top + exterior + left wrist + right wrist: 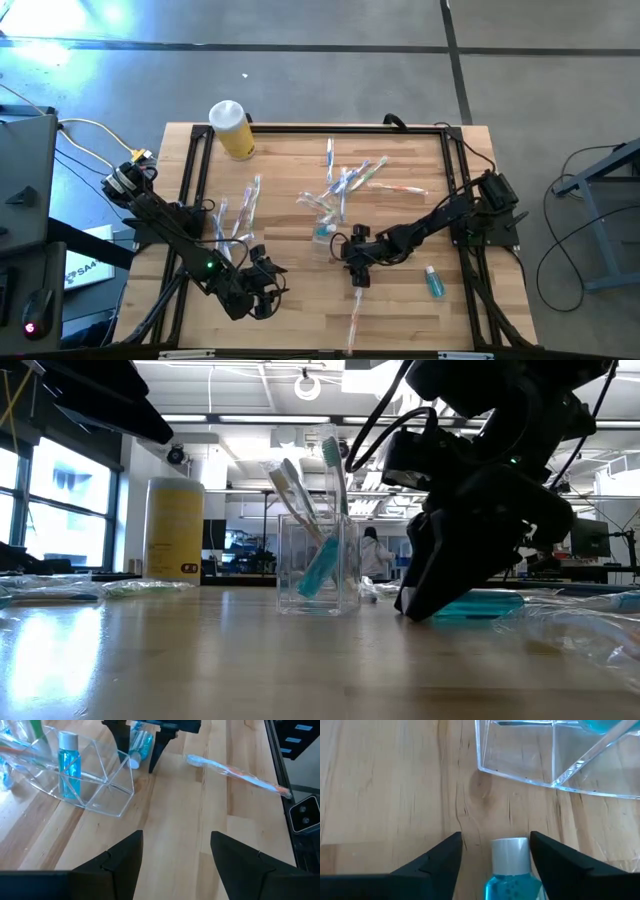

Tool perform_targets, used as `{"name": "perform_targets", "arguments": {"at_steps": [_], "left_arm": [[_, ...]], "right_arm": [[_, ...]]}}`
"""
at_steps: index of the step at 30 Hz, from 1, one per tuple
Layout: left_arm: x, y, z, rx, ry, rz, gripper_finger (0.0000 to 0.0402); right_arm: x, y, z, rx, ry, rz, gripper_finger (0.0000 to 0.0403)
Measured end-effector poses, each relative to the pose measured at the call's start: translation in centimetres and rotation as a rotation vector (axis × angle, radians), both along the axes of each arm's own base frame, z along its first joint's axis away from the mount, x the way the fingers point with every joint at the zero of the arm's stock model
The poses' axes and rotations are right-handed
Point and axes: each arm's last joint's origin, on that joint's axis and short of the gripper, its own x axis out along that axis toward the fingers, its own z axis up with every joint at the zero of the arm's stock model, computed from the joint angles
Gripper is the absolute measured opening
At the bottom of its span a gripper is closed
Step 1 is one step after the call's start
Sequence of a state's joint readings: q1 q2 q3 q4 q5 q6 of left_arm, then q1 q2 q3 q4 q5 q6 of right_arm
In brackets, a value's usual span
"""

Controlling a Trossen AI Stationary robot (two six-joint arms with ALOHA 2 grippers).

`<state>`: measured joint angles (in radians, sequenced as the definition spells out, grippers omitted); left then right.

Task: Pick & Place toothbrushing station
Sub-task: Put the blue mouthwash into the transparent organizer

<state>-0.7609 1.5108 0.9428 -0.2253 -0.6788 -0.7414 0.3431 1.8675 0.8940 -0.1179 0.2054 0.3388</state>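
Observation:
The clear plastic cup [322,228] stands upright near the table's middle and holds toothbrushes [305,495] and a teal white-capped tube [68,762]. My right gripper [496,840] is open, just on the near side of the cup, with its fingertips down at the table [420,605]. A second teal tube [510,857] lies between its fingers, cap toward the cup. My left gripper [176,840] is open and empty, left of the right gripper near the front edge [268,295]. My right gripper has a finger on either side of the teal tube's white cap [510,852], which lies on the wood. The cap is close to one finger [542,855]. I cannot tell whether it touches.
A yellow bottle [232,128] stands at the far left corner. Loose toothbrushes lie at the far middle [350,178] and the left [240,210], and one lies near the front edge [355,322]. Another teal tube [433,282] lies at the right. A black frame [195,160] edges the table.

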Motion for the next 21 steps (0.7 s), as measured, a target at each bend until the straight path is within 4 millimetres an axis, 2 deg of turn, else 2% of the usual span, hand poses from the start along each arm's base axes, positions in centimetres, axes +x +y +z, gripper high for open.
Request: {"name": "perform_targets", "arguments": {"at_steps": [5,10,21], "left_arm": [[0.00,0.00,0.00,0.000,0.000,0.000,0.0227],[0.00,0.01,0.01,0.001,-0.001,0.001,0.0227],[0.00,0.01,0.03,0.003,-0.002,0.001,0.0227]], "right_arm": [[-0.15,0.00,-0.07,0.000,0.018,0.006,0.0171],[-0.22,-0.01,-0.07,-0.001,0.026,0.017,0.0093],[0.39,0.24,0.61,-0.026,0.038,0.041,0.0087]]}}
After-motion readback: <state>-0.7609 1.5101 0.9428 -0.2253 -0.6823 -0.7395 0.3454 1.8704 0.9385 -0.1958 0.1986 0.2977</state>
